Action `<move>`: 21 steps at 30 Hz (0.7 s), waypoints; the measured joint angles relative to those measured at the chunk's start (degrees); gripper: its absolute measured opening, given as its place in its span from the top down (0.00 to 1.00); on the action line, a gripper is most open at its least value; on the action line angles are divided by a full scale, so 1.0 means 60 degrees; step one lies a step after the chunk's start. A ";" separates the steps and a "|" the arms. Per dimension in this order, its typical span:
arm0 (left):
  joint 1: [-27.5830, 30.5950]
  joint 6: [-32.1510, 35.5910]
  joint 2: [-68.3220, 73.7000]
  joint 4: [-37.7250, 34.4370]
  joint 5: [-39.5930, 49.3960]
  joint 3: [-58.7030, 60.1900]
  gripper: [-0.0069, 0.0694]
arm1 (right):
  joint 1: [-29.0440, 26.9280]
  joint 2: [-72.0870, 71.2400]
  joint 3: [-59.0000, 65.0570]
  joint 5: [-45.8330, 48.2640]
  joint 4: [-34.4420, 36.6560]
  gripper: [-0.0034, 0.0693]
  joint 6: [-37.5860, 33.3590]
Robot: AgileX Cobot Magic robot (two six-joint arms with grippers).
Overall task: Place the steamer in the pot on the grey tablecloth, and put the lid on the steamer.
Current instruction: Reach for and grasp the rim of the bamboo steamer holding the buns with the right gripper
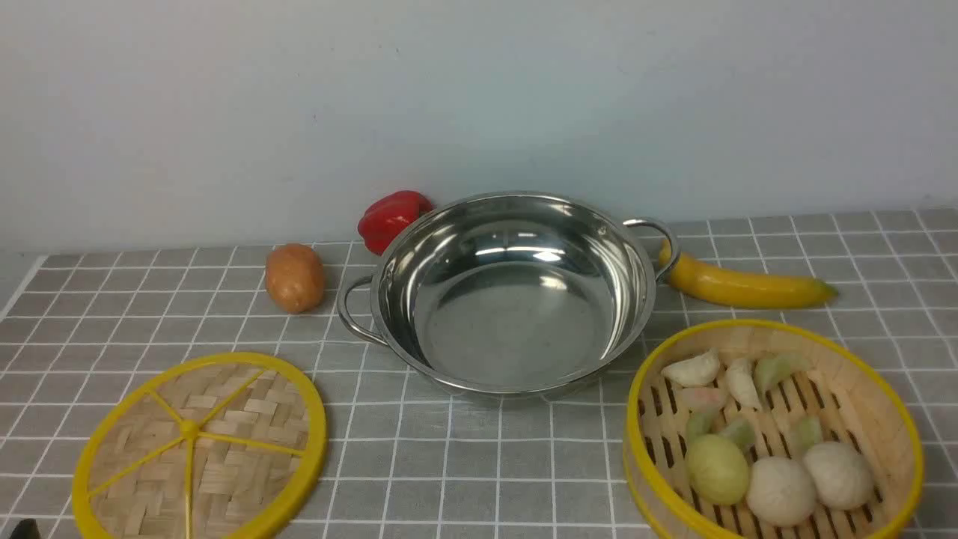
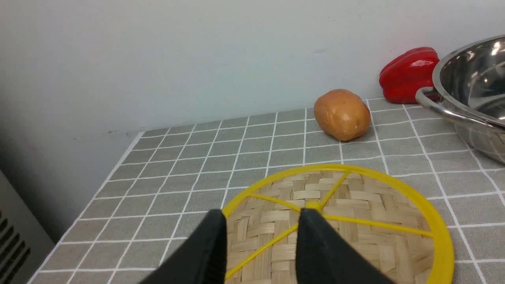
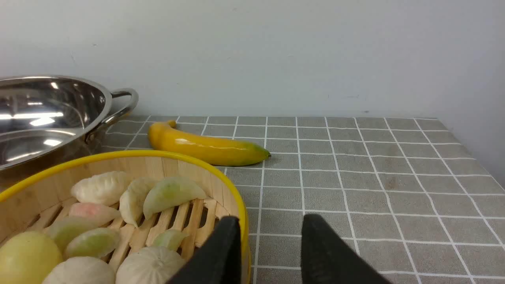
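The steamer (image 1: pixel 868 419) is seen at the front right of the grey tablecloth (image 1: pixel 479 464). The pot (image 1: pixel 516 329) stands empty just beside it, to its left and slightly farther back. The right tool (image 3: pixel 270 221) is the nearer of the 2. Its jaws are spread with nothing pinched, and the steamer's yellow rim runs by 1 finger; whether the wall is straddled cannot be told. A grip, a lift and a leftward carry are judged to be needed. The left tool (image 2: pixel 263 213), likewise spread, is held short of the lid (image 1: pixel 202 449).
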 joint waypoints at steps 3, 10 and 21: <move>0.0000 0.0000 0.0000 0.0000 0.0000 0.0000 0.59 | 0.0000 0.0000 0.0000 0.0000 0.0000 0.62 0.0000; -0.0070 0.0000 0.0000 0.0000 0.0000 0.0000 0.59 | 0.0000 0.0000 0.0000 0.0000 0.0000 0.62 0.0000; -0.1602 0.0000 0.0000 0.0000 0.0000 0.0000 0.59 | 0.0000 0.0000 0.0000 0.0000 0.0000 0.62 0.0000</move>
